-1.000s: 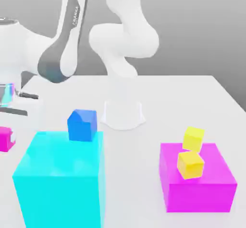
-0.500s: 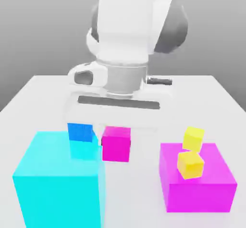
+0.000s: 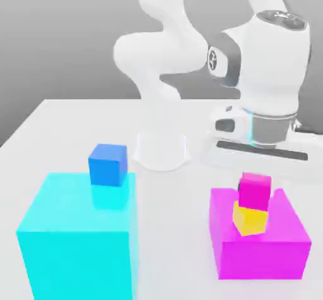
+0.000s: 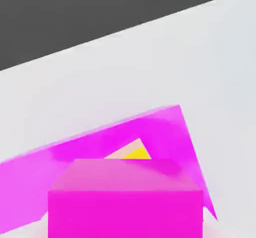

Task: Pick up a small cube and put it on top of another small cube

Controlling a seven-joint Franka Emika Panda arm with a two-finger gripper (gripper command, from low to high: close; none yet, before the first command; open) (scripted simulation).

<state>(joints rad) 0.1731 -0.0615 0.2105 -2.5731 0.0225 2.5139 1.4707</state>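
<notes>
A: Where is the small magenta cube point(image 3: 255, 189) seen?
B: Lower right of the exterior frame, stacked on a yellow cube point(image 3: 250, 220) atop the big magenta block point(image 3: 277, 245).
A: And the tool?
B: Whether it is released cannot be told.

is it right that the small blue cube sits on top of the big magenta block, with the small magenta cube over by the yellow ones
Not quite. In the exterior view the small blue cube sits on the big cyan block, not the big magenta block. The small magenta cube is indeed by the yellow cube.
</notes>
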